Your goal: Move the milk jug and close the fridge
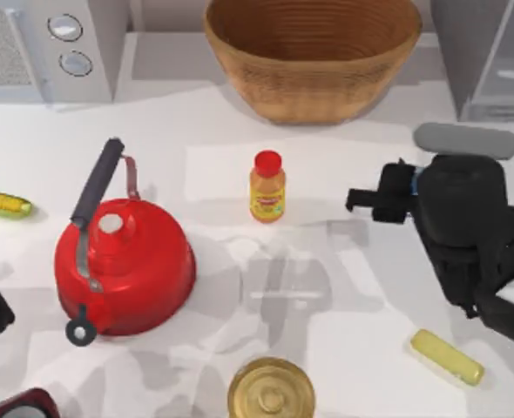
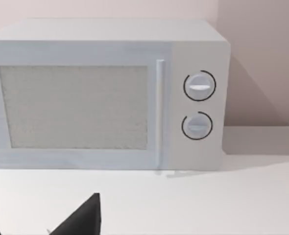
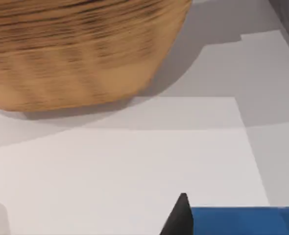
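While the left arm sits parked at the worktop's left edge, its tool (image 2: 61, 227) facing the light-grey microwave with two round knobs (image 2: 105, 95) and its finger state not tellable, the right arm works at the right side. Right tool (image 1: 388, 202) reaches out from the arm's black bulk toward the worktop's middle; the wrist view shows a blue slab, apparently the top of the blue-topped boxy milk jug (image 3: 242, 220), touching a dark fingertip (image 3: 179, 218), so I judge the tool clamped on the carton, carried clear of the surface so it can be moved. The grey boxy fridge with lighter door panel (image 1: 492, 61) stands at the back right corner; its door looks closed, though I cannot be sure. Large woven wicker basket (image 1: 314, 57) at back centre, orange bottle with red cap (image 1: 267, 187) mid-worktop, red kettle with dark handle (image 1: 122, 266) front left, all well apart from the tool.
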Robot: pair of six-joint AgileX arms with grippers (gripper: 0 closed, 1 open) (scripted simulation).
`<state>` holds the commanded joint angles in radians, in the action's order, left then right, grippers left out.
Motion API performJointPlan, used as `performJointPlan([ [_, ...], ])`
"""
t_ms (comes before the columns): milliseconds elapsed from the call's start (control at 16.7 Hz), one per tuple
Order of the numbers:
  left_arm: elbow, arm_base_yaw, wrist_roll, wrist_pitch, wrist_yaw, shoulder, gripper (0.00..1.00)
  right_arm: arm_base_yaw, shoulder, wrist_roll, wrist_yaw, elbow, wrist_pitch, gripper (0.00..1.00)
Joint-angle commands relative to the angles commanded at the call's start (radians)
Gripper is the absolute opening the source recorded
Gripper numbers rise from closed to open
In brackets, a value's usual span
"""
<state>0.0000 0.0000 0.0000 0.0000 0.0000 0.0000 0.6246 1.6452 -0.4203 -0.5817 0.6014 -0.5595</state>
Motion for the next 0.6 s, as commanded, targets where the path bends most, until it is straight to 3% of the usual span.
performJointPlan([
  [360, 0.0, 0.0, 0.0, 0.0, 0.0, 0.0, 1.0, -0.464, -0.063, 0.263, 0.319, -0.111, -0.409, 0.0],
  [600, 0.0, 0.0, 0.0, 0.0, 0.0, 0.0, 1.0, -0.601, -0.115, 0.37, 0.48, -0.18, -0.523, 0.0],
])
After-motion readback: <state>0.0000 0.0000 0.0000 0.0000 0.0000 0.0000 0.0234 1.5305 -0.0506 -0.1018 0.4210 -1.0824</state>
